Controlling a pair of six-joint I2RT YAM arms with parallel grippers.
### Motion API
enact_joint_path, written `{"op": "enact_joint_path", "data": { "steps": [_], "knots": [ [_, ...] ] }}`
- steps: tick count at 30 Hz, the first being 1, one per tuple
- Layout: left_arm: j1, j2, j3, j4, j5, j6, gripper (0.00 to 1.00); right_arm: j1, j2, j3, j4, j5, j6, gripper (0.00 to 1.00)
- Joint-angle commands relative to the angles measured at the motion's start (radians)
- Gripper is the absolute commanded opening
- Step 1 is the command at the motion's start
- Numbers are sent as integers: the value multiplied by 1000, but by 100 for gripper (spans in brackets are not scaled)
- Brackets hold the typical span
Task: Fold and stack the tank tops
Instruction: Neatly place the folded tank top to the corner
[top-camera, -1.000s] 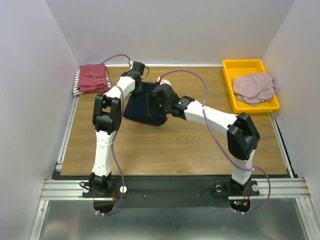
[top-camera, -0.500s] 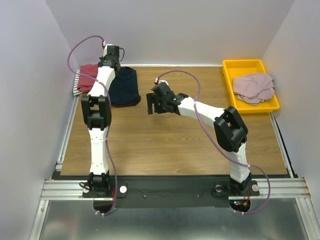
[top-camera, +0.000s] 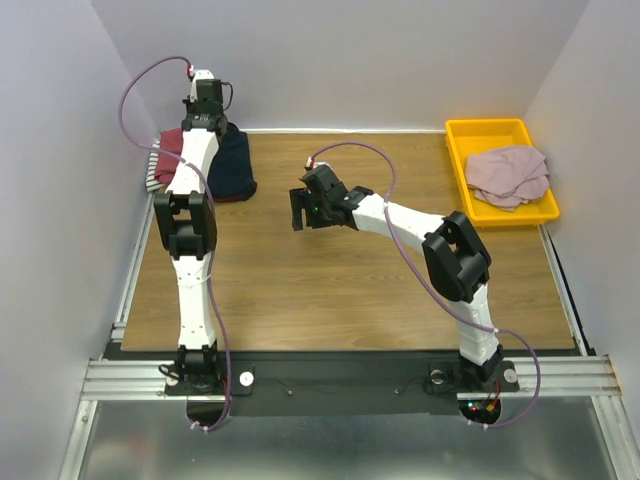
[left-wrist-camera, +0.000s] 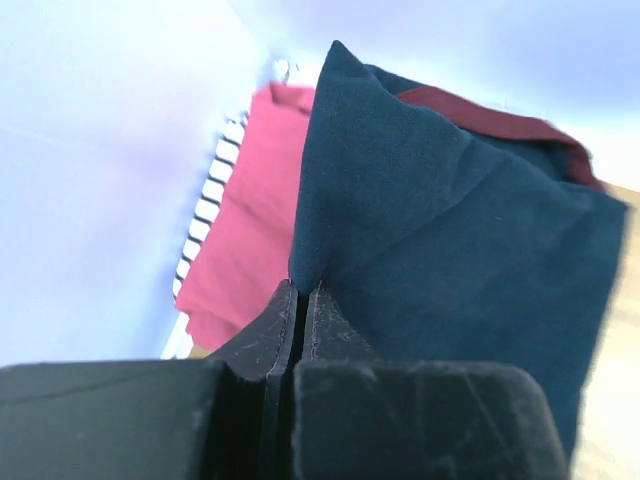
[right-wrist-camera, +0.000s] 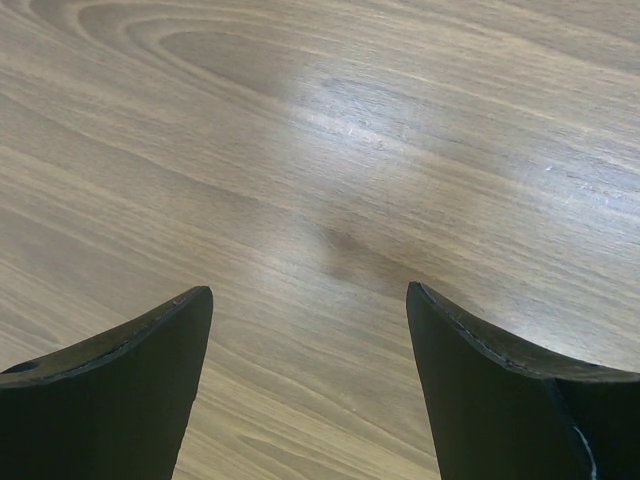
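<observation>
The left fingers (left-wrist-camera: 283, 325) are pressed together on a pinched fold of the navy tank top (left-wrist-camera: 450, 260), which sits at the far-left corner against the dark-red tank top (left-wrist-camera: 250, 210). The right fingers (right-wrist-camera: 130, 350) stand apart, holding nothing, above the tabletop (right-wrist-camera: 320, 150). The dusty-pink tank top (top-camera: 508, 175) lies in the yellow tray (top-camera: 487, 130), far right.

Left arm (top-camera: 190, 225) stretched to far-left corner, over navy jersey (top-camera: 235, 170), which sits beside dark-red top (top-camera: 172, 143). Right jaws above worktop (top-camera: 350, 290) centre. Pink top (top-camera: 508, 175) lies in yellow tray (top-camera: 487, 126), far right.

White arm links (top-camera: 195, 300), black joints (top-camera: 186, 225), looping purple cables (top-camera: 350, 144).
</observation>
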Motion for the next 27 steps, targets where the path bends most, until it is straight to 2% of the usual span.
{"op": "enact_joint_path", "data": {
  "steps": [1, 8, 12, 27],
  "knots": [
    [42, -29, 71, 106, 3, 33, 0, -7, 8, 23, 20, -15, -10, 84],
    [90, -26, 80, 163, 50, 52, 0, -7, 14, 6, 20, -19, -13, 84],
    [113, -32, 94, 183, 122, 27, 0, -7, 20, 7, 20, -31, -13, 84],
    [194, -21, 63, 215, 173, -4, 0, -8, 39, -11, 20, -30, -2, 83]
  ]
}}
